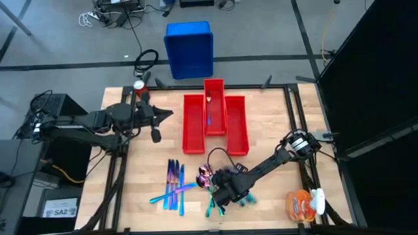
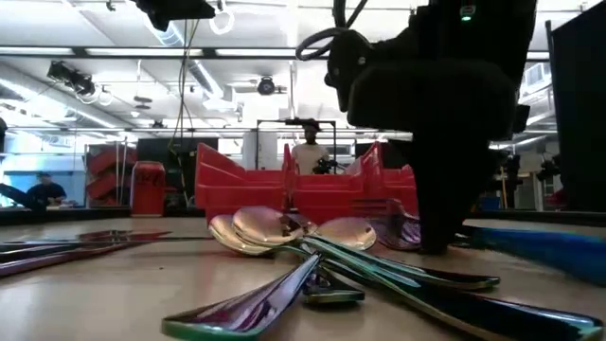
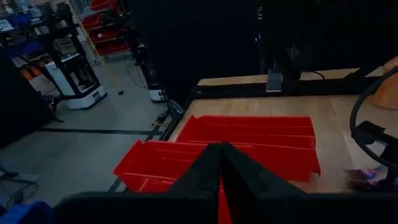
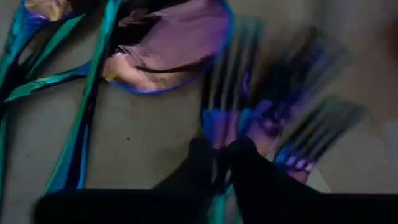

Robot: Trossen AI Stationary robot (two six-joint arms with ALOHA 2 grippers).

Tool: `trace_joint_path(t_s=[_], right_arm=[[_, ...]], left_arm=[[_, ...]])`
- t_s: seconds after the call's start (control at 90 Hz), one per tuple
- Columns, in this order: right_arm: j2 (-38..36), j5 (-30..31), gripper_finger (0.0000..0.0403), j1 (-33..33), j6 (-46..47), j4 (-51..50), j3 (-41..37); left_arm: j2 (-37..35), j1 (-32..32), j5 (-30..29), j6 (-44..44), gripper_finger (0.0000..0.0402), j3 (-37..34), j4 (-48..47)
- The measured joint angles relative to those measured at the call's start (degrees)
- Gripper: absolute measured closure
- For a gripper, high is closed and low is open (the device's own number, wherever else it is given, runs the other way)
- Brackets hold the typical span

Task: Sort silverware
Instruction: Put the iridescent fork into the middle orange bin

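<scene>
Pinching a fork (image 4: 231, 134) handle, right gripper (image 4: 219, 163) is down in the silverware (image 1: 196, 186) pile at table front — pick step. Next: lift clear w/o snagging others, carry to red bins (image 1: 215, 124). Left gripper (image 3: 221, 165) shut, idle nr bins.

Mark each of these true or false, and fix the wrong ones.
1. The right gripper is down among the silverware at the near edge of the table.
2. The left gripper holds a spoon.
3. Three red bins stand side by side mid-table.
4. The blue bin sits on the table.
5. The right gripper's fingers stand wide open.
1. True: the right gripper is low over the silverware.
2. False: the left gripper hangs beside the red bins, holding nothing.
3. True.
4. False: the blue bin is on the floor beyond the table.
5. False: its fingers are closed on a fork.
</scene>
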Motion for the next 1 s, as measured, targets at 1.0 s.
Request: trace_joint_path(t_s=[1.0], right_arm=[[-27.16,30.48,0.0403,-5.67,-19.97,19.99,-5.14]], left_arm=[[0.02,0.0,0.02,-0.01,0.0401,0.0,0.02]])
